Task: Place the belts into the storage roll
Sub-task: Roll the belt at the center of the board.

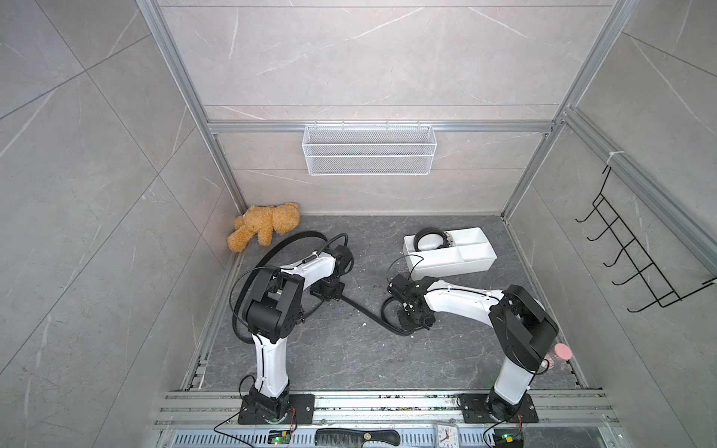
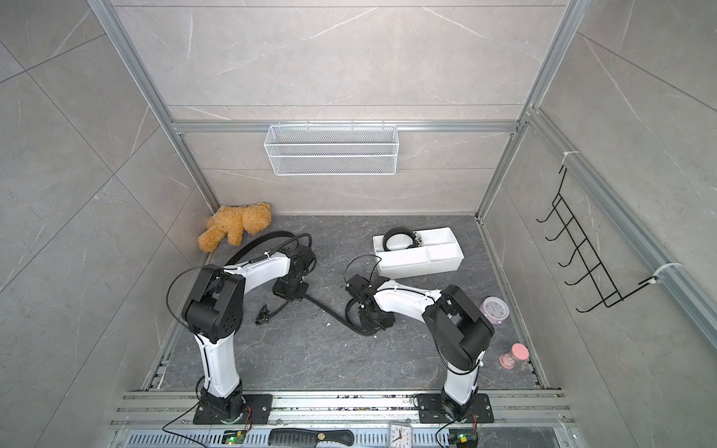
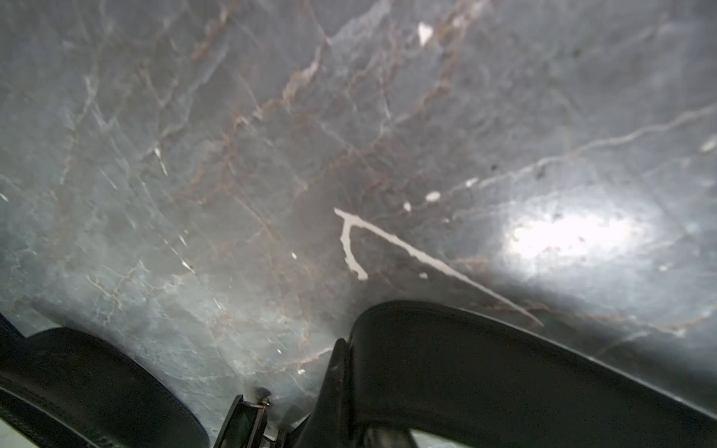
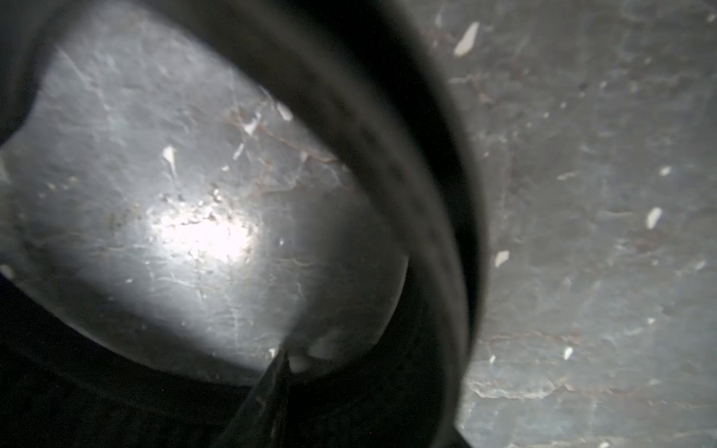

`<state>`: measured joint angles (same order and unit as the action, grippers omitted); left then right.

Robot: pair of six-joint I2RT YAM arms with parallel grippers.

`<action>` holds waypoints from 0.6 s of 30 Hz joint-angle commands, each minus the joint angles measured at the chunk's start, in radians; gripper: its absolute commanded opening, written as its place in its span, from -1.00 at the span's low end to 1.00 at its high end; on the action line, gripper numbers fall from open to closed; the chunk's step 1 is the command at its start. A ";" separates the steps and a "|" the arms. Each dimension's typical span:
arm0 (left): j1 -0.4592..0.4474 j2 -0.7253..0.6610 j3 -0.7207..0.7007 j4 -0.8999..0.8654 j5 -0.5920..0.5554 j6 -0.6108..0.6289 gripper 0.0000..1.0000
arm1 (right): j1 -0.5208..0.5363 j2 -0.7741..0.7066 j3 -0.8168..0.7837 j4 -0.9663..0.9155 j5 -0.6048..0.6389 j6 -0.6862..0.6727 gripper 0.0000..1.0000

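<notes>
The white storage roll (image 1: 454,268) (image 2: 423,268) stands at the back right, and one coiled belt (image 1: 428,230) (image 2: 397,230) lies in its back-left compartment. A second belt (image 1: 364,310) (image 2: 329,310) runs across the floor from my left gripper (image 1: 329,291) (image 2: 291,291) to my right gripper (image 1: 411,316) (image 2: 372,322), where it curls into a loop. Its buckle (image 2: 264,313) lies by the left arm. The left gripper is shut on this strap (image 3: 465,368). In the right wrist view the loop (image 4: 407,155) fills the picture and the jaws are dark. A third belt (image 1: 298,234) arcs behind the left arm.
A teddy bear (image 1: 264,227) lies in the back left corner. A white mesh basket (image 1: 368,149) hangs on the back wall and a black hook rack (image 1: 636,256) on the right wall. A lilac alarm clock (image 2: 494,310) and a pink timer (image 2: 514,355) stand behind the right arm.
</notes>
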<state>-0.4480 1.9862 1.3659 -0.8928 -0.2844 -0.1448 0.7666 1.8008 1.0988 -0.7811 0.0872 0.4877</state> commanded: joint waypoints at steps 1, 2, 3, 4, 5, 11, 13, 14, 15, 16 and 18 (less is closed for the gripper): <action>0.068 0.048 0.050 0.075 -0.156 0.022 -1.00 | 0.009 0.025 -0.101 -0.248 0.039 -0.028 -0.17; 0.074 0.053 0.058 0.077 -0.156 0.027 -1.00 | 0.010 0.019 -0.103 -0.249 0.035 -0.029 -0.14; 0.079 0.057 0.065 0.079 -0.155 0.033 -1.00 | 0.014 0.015 -0.103 -0.256 0.040 -0.031 -0.09; 0.085 0.061 0.068 0.082 -0.163 0.039 -1.00 | 0.016 0.017 -0.101 -0.265 0.045 -0.032 -0.06; 0.095 0.064 0.075 0.079 -0.175 0.047 -1.00 | 0.017 0.020 -0.099 -0.279 0.058 -0.036 -0.04; 0.131 0.070 0.123 0.064 -0.174 0.079 -1.00 | 0.019 0.015 -0.106 -0.302 0.070 -0.041 0.10; 0.133 0.078 0.134 0.062 -0.183 0.095 -1.00 | 0.019 0.020 -0.100 -0.303 0.075 -0.042 0.11; 0.138 0.083 0.143 0.059 -0.206 0.101 -1.00 | 0.019 0.022 -0.102 -0.302 0.077 -0.043 0.11; 0.142 0.088 0.154 0.054 -0.206 0.102 -1.00 | 0.019 0.024 -0.104 -0.298 0.075 -0.043 0.11; 0.142 0.090 0.163 0.051 -0.201 0.104 -1.00 | 0.019 0.026 -0.104 -0.297 0.072 -0.046 0.11; 0.140 0.086 0.176 0.051 -0.193 0.101 -1.00 | 0.021 0.029 -0.103 -0.294 0.069 -0.053 0.10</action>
<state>-0.3294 2.0712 1.4925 -0.8814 -0.3786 -0.0525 0.7769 1.7699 1.0637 -0.9081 0.1360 0.4740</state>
